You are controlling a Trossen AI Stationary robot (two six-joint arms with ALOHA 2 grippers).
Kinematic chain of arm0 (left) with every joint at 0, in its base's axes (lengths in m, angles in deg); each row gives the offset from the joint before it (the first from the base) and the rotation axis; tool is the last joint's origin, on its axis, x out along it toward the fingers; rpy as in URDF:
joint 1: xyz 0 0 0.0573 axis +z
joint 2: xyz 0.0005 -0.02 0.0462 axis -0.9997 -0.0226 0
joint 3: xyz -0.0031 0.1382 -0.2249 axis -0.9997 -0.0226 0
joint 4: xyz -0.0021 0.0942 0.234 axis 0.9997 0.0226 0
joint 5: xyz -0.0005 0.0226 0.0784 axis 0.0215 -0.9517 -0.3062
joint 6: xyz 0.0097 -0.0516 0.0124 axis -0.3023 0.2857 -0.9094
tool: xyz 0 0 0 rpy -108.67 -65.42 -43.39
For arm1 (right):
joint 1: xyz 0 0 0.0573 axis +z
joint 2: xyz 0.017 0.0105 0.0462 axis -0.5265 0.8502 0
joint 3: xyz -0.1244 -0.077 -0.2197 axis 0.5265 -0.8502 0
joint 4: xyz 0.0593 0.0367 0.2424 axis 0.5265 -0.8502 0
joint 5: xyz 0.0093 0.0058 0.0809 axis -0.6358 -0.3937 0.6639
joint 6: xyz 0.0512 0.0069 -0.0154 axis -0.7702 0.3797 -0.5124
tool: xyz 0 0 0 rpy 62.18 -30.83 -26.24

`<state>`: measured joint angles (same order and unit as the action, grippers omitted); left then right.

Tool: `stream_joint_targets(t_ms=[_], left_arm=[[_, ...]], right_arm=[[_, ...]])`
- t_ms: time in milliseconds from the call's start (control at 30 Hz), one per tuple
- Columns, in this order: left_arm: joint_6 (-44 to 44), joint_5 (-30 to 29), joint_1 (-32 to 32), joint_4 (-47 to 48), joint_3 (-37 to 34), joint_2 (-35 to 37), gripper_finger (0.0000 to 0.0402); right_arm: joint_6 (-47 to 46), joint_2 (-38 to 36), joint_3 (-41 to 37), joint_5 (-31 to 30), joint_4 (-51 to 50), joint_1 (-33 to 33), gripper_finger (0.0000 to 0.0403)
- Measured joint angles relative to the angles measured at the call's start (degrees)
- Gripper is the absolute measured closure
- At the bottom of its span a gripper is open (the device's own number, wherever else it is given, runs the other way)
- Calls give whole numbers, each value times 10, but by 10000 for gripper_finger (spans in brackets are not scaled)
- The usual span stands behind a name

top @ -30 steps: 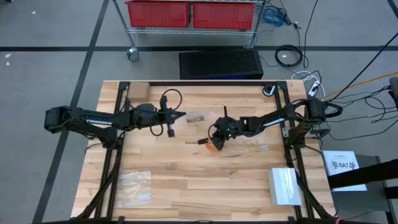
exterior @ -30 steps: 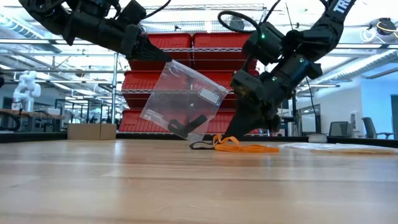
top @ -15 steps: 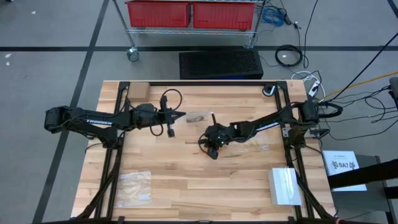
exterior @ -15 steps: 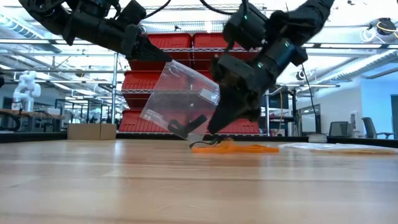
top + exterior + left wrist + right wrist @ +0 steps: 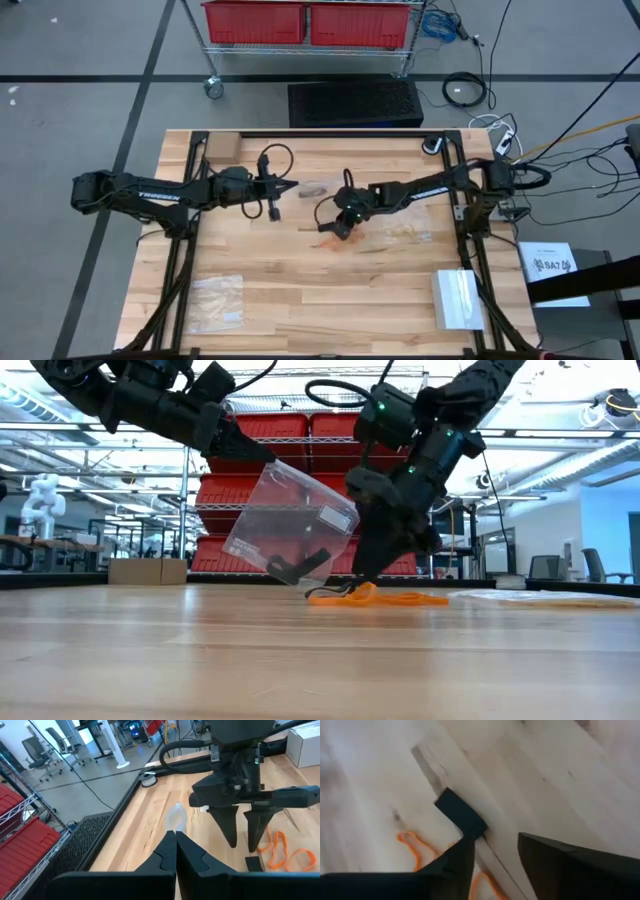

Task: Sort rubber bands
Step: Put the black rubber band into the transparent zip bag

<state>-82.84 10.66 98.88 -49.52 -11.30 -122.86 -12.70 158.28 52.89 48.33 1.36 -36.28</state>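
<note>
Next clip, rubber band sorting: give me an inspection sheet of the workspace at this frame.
Surface: wooden table, bare boards in front.
Job's things: orange rubber bands lie on the table; black bands sit in the clear bag.
Clutter: another clear bag, a white box, a small cardboard box.
Grippers: left gripper shut on the clear bag's top, holding it above the table; right gripper open, tips down just over the orange rubber bands.
Cables: black loops on the arms; loose cords on the floor.
Surroundings: red bins on a wire cart.
</note>
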Motion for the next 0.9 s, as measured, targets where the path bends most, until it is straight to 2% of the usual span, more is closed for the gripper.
stream_joint_targets(t_ms=[200, 400, 533, 700, 767, 900], left_arm=[[0, 0, 0, 0, 0, 0, 402], [0, 0, 0, 0, 0, 0, 402], [0, 0, 0, 3, 0, 0, 402], [0, 0, 0, 3, 0, 0, 402], [0, 0, 0, 2, 0, 0, 402], [0, 0, 0, 1, 0, 0, 402]], right_arm=[[-49, 11, -5, 15, 30, 0, 208], [-69, 53, -6, 15, 92, 1, 221], [-55, 60, -5, 1, 107, 9, 265], [2, 39, -7, -5, 94, 24, 378], [27, 26, 0, -18, 84, 29, 393], [68, -8, 13, -48, 50, 31, 396]])
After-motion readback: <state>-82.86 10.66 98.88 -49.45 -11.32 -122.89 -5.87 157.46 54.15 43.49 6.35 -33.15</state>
